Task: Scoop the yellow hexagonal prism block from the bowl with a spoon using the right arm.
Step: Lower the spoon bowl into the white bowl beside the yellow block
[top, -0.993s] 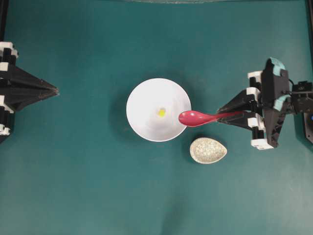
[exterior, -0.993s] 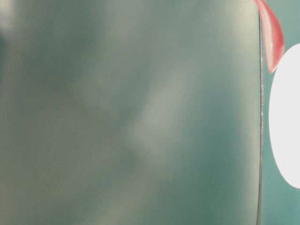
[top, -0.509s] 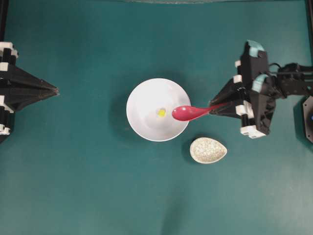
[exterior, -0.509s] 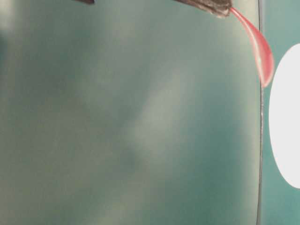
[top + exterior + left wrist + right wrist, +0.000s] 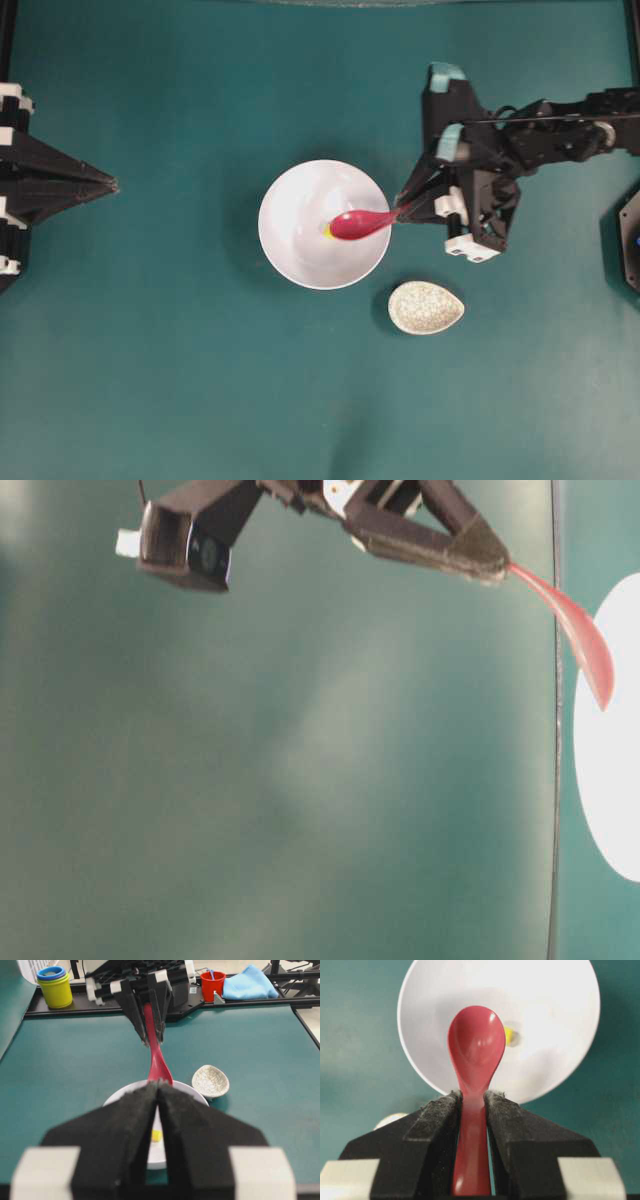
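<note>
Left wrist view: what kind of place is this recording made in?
Probably a lab bench for robot manipulation: a teal mat as the work surface, black framing behind it, and spare props parked at the back, namely stacked cups, a red cup and a blue cloth.

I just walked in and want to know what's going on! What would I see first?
The shiny pink-red spoon, clamped by its handle in the right gripper, with its scoop over the white bowl in the middle of the green table. A tiny yellow block peeks out beside the scoop. A speckled spoon rest sits beside the bowl.
</note>
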Robot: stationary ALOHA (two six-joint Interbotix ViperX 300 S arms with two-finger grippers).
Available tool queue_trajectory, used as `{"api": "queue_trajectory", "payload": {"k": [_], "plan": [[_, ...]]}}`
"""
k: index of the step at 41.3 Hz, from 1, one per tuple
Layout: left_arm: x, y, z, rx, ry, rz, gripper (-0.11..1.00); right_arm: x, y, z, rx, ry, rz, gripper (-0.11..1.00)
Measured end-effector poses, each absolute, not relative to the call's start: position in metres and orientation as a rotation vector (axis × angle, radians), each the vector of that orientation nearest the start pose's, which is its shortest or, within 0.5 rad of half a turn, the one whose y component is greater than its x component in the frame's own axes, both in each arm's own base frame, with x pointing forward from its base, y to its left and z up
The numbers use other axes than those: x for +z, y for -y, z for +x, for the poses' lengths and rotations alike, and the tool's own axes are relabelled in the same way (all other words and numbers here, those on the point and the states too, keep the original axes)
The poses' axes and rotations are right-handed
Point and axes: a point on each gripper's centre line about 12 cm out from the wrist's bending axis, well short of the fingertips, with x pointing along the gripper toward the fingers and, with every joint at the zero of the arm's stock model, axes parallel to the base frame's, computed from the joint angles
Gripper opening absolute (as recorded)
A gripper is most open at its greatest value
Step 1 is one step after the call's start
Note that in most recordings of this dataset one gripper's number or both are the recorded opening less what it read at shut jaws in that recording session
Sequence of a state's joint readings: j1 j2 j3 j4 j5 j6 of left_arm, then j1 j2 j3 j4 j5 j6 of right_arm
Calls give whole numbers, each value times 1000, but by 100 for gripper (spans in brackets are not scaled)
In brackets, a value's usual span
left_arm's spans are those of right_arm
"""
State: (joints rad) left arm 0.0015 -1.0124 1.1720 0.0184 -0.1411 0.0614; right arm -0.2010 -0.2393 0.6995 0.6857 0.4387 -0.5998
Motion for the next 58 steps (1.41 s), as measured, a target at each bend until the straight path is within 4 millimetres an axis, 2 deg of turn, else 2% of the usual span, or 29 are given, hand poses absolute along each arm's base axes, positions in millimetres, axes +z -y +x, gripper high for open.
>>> {"api": "queue_trajectory", "payload": {"k": [13,29,43,58], "plan": [[286,0,191,-2,-29,61,9,214,41,350,59,-878,299,24],[286,0,191,-2,-29,60,9,204,47,356,-5,-1067,344,24],[286,0,191,-2,-29,60,9,203,37,365,37,-1147,335,24],[286,0,191,-2,-29,60,9,202,36,370,43,-1156,332,24]]}}
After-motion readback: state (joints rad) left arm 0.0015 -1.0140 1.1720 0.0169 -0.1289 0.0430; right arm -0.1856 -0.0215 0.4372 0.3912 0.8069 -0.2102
